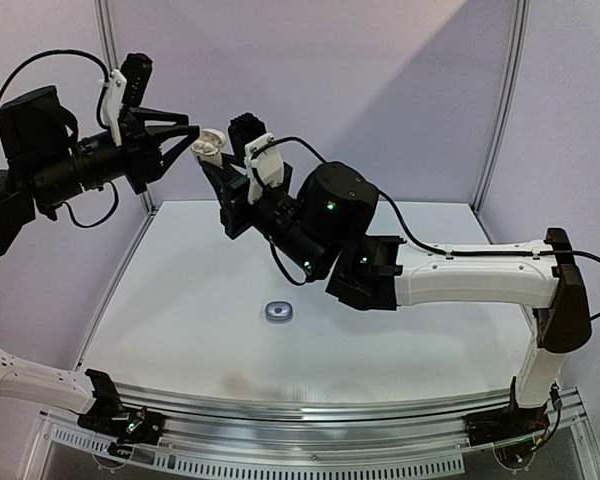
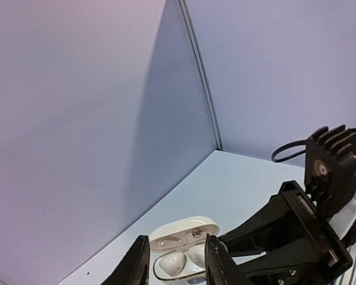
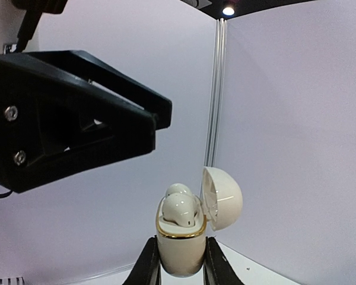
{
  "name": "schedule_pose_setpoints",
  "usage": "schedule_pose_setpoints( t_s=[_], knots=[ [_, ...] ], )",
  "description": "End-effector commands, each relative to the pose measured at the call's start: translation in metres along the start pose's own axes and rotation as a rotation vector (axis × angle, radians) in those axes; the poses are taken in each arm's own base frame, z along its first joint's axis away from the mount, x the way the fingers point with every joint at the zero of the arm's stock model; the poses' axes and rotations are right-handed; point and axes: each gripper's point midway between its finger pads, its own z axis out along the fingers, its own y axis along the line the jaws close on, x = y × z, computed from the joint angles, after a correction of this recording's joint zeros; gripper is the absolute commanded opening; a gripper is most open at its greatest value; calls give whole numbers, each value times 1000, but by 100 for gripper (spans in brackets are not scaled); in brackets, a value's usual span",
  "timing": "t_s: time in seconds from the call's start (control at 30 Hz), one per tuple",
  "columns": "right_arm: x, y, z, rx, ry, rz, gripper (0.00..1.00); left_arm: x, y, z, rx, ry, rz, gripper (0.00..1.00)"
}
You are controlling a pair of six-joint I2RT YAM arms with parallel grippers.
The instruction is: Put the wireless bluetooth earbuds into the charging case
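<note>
I hold the charging case (image 3: pixel 179 252) upright in my right gripper (image 3: pixel 182 261), pinched at its base and hinged open, two white earbuds (image 3: pixel 179 209) seated just above the jaws; my left gripper (image 2: pixel 177 252), slightly spread and empty, hovers just beside.

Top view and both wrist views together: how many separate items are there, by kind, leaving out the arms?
White charging case, lid open: 1
White earbuds sitting in that case: 2
Small grey object on the table, too small to tell its kind: 1
Total: 4
</note>
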Motion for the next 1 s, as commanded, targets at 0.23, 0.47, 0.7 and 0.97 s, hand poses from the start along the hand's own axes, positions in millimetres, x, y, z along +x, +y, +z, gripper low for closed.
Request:
schedule_pose_setpoints(
  t_s=[0.23,0.47,0.7,0.97],
  knots=[
    [-57,48,-47,-428,-64,-32,0,45,36,6,-41,172,-110,40],
    [-64,67,-52,-551,-57,9,0,38,1,18,220,121,-212,40],
    [-49,78,-47,-596,-8,37,0,13,-22,11,378,29,-201,39],
    [-41,73,-40,-555,34,53,0,6,-33,3,426,2,-184,35]
  ],
)
